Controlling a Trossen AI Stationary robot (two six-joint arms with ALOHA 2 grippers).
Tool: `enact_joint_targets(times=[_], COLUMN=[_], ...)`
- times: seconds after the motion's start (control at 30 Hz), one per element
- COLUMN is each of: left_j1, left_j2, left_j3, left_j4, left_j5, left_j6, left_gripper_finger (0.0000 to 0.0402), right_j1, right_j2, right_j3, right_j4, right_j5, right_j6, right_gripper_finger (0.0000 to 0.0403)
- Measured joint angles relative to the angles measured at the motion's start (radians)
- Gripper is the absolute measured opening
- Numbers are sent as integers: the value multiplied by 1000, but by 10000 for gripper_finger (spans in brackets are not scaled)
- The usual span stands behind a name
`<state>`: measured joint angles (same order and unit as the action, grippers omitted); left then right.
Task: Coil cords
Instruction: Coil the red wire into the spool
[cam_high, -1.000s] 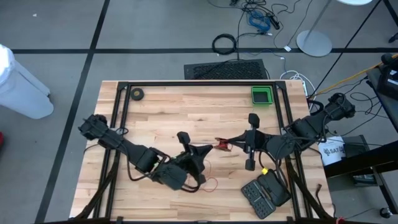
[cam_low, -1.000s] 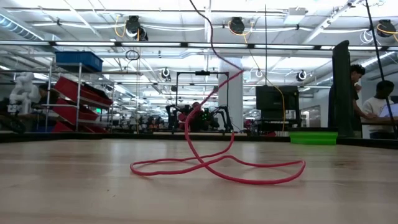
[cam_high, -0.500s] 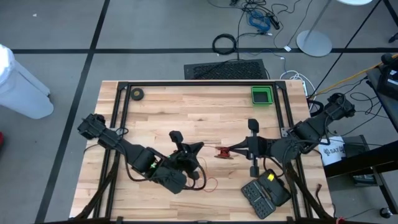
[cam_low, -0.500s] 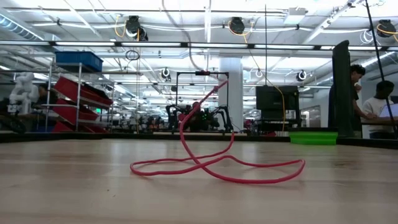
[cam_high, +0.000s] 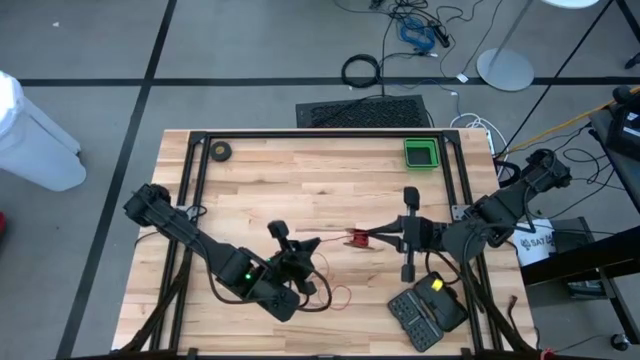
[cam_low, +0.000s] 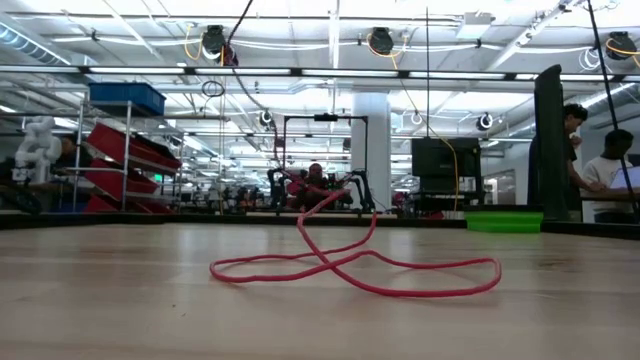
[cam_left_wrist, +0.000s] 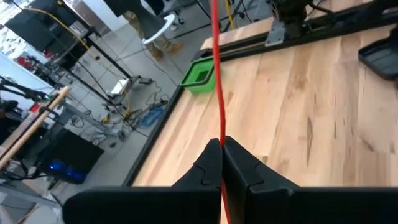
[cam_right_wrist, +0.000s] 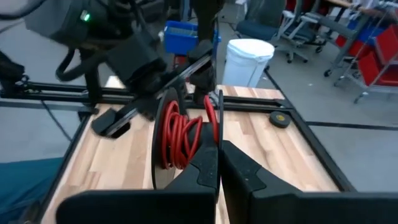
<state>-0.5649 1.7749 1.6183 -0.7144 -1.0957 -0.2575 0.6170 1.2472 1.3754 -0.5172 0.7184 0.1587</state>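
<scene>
My right gripper (cam_right_wrist: 217, 146) is clamped on the black reel (cam_right_wrist: 186, 134), red cord (cam_left_wrist: 217, 81) wound inside, at table centre. My left gripper (cam_left_wrist: 222, 146) pinches the cord's run; slack loops lie on the table (cam_high: 300, 180). No legible writing.

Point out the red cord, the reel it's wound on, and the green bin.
red cord (cam_low: 350, 270): low view, on the loop lying on the table.
reel (cam_right_wrist: 183, 134): right wrist view, on the red windings between its flanges.
green bin (cam_high: 421, 153): high view, on its inside floor.
</scene>
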Motion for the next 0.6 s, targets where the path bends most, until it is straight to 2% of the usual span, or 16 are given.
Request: enact_joint_targets(times=[0.1, 0.27, 0.43, 0.6], left_j1=[1, 18, 34, 36], left_j2=[1, 1, 1, 1], left_j3=[-20, -54, -81, -89], left_j4=[23, 153, 270, 283], left_j5=[17, 147, 263, 270], left_j6=[-26, 2, 57, 82], left_gripper_finger=[2, 14, 82, 137], right_j1=[0, 0, 0, 0], right_j2=[0, 1, 0, 0], right_j3=[0, 0, 0, 0], right_j4=[24, 33, 37, 33], right_j5=[12, 12, 15, 15], right_j6=[-21, -29, -29, -29], right_gripper_finger=[0, 0, 0, 0])
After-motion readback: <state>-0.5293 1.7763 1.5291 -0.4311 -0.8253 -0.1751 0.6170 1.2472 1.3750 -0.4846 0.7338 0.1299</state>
